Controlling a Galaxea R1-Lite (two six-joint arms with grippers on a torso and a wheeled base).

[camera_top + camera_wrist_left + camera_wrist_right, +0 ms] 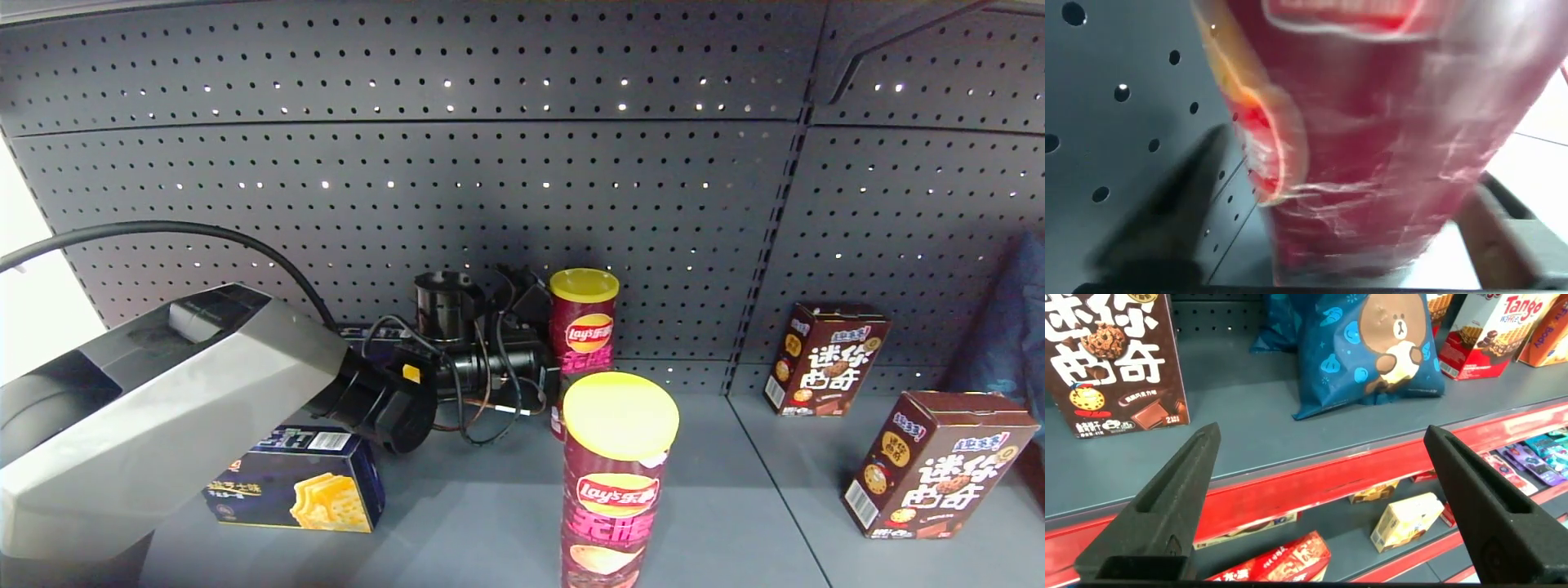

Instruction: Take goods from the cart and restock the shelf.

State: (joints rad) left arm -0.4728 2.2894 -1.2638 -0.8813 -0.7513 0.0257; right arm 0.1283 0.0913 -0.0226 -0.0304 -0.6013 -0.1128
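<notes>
- While the left tool (545, 380) meets the rear yellow-lidded maroon chip can (583, 322) on the grey metal shelf (735, 506), lining it behind its twin (619, 482) seems intended.
- Whether it pinches the chip can (1372, 139), I cannot tell.
- Spread and empty, the right tool (1323, 433) hangs free for further goods.

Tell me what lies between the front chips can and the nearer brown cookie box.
Only bare grey shelf, crossed by one panel seam, as the head view shows.

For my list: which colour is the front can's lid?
Yellow lid, clearest in the head view.
</notes>
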